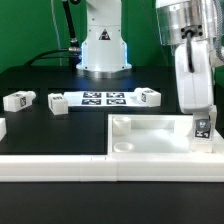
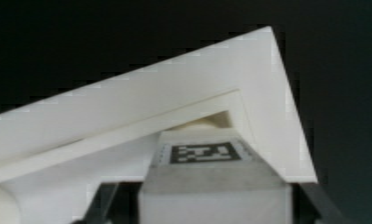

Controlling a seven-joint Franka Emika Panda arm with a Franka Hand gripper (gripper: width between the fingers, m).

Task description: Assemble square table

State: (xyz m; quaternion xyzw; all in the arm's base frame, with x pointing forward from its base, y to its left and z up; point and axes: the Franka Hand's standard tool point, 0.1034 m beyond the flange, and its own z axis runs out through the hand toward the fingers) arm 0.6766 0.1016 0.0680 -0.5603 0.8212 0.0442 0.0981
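Tabletop (image 1: 152, 140) lies at the near edge of the black table surface (image 1: 40, 135), toward the exterior view's right, rim upward like a shallow tray, and the claw (image 1: 203, 128) hangs directly over its corner on the exterior view's right. In the wrist view that corner of the tabletop (image 2: 227, 70) fills the picture, its two raised rims meeting at a point just beyond the claw (image 2: 208, 196). The claw's fingers (image 2: 112, 205) are drawn in narrowly and clamp a white leg (image 1: 203, 126) from both sides, its black-and-white tag facing the camera. The leg (image 2: 208, 160) stands upright inside the angle of the rims; whether its lower end touches the tray floor cannot be told. At the tray's corner on the exterior view's left a round boss (image 1: 121, 125) rises from the floor. Three loose legs lie on the black surface, well apart from the claw: one (image 1: 18, 100) far to the exterior view's left, one (image 1: 57, 103) beside the marker board (image 1: 103, 98), and one (image 1: 150, 96) at the board's other end.
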